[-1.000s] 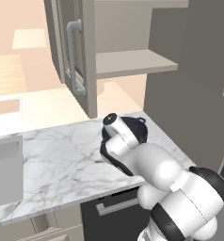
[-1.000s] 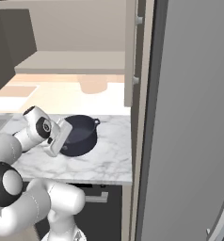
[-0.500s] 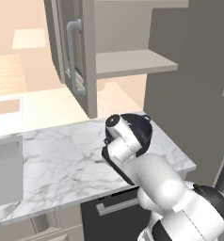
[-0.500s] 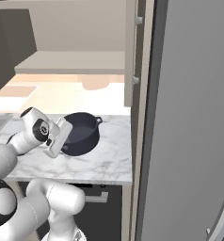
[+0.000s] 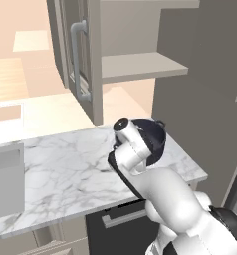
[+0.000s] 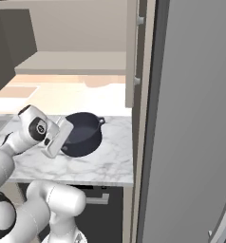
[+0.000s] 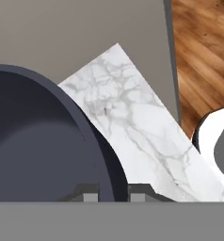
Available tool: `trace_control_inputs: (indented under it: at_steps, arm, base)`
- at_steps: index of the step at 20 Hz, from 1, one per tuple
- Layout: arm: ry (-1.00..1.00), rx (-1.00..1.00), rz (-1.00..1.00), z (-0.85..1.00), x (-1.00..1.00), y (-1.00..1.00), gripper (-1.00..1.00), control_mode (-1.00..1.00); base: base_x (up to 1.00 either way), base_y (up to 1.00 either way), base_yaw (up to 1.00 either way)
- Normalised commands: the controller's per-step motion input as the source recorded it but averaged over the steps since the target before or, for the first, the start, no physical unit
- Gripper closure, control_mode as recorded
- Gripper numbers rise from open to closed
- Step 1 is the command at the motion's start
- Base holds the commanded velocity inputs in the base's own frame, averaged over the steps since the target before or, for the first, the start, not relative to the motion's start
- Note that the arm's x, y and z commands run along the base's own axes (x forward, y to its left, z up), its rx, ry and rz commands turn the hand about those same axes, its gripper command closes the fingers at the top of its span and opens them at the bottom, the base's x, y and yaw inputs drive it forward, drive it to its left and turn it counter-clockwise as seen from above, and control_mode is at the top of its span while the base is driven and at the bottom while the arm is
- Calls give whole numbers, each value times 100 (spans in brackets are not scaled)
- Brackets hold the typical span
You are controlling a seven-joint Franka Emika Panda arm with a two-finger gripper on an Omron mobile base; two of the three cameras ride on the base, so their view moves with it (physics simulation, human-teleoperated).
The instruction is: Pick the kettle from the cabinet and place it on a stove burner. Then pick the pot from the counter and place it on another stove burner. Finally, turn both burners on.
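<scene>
The wide dark blue-grey pot (image 6: 84,135) sits on the white marble counter (image 6: 103,166) near its right end, below the cabinet shelf (image 6: 72,61). My gripper (image 7: 112,194) is shut on the pot's near rim (image 7: 104,160), one fingertip (image 7: 88,195) inside the wall and the other outside. In the left base view my white hand covers most of the pot (image 5: 155,137), and the open cabinet door (image 5: 93,60) with its bar handle hangs over the counter (image 5: 65,169). The kettle and the stove burners are out of view.
A tall grey panel (image 6: 191,118) walls off the counter's right end. A dark appliance front with a bar handle (image 5: 123,219) sits under the counter. A grey box edge (image 5: 6,179) stands at the counter's left. Wooden floor (image 7: 203,56) lies beyond the counter corner.
My wrist and forearm have swung slightly over the counter while the fingers stay on the rim. The pot has shifted a little to the right.
</scene>
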Motion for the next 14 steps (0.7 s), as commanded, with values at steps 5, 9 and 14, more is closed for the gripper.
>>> trace_control_inputs:
  at_steps: [5, 9, 14]
  arm:
    - [0, 0, -9, 23, -13, 0, 100, -100]
    - [0, 0, -9, 23, -14, 0, 100, -100]
    - [0, 0, -8, 26, -18, 0, 100, -100]
  base:
    - [0, 0, 0]
    - [0, 0, 0]
    - [0, 0, 0]
